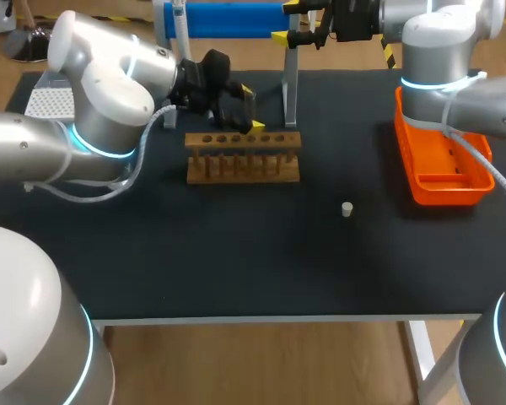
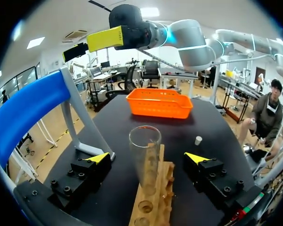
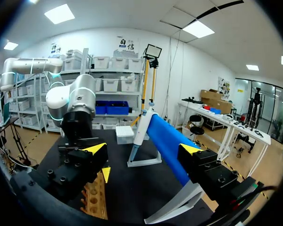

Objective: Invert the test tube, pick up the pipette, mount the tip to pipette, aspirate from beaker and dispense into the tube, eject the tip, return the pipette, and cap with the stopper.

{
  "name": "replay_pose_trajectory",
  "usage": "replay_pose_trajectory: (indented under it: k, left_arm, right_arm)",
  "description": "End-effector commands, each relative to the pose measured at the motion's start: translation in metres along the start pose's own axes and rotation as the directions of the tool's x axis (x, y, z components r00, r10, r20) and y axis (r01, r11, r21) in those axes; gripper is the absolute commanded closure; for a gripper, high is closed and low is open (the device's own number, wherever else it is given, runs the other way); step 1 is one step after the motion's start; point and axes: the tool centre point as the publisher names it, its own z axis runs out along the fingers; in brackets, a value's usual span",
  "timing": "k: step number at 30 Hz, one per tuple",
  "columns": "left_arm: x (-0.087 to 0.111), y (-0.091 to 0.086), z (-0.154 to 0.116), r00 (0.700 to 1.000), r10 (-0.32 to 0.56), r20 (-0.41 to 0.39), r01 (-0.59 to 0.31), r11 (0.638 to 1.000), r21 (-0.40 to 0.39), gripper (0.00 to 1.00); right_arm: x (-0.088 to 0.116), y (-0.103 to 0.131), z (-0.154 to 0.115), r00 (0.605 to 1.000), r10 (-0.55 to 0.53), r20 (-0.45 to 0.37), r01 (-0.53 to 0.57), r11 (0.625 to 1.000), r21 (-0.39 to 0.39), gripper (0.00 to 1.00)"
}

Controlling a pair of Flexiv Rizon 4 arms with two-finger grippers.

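Over the rack [image 1: 243, 156], the left gripper [image 2: 147, 157] holds its fingers open either side of the test tube [image 2: 145, 150] — seated upright, mouth up — so inversion appears complete; the right gripper [image 3: 143, 150], fingers open, must next take the pipette [image 3: 140, 134].

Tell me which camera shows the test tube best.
The left wrist view: the test tube stands upright in the rack between the left tool's open fingers. The head view mostly hides it behind that tool; the right wrist view shows only the rack.
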Motion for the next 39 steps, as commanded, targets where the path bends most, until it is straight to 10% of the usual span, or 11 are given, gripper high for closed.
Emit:
replay_pose_trajectory:
  k: [1, 39]
  left_arm:
    - [-0.0042, -0.0007, 0.0050, 1.000, -0.003, 0.006, 0.003, 1.000, -0.004, 0.00]
    - [-0.0035, 0.0032, 0.0087, 1.000, -0.017, 0.015, 0.016, 0.999, 0.034, 0.00]
  right_arm:
    - [-0.0012, 0.0006, -0.0008, 1.000, 0.000, -0.005, 0.000, 1.000, 0.003, 0.00]
    - [-0.0012, 0.0006, -0.0008, 1.000, 0.000, -0.005, 0.000, 1.000, 0.003, 0.00]
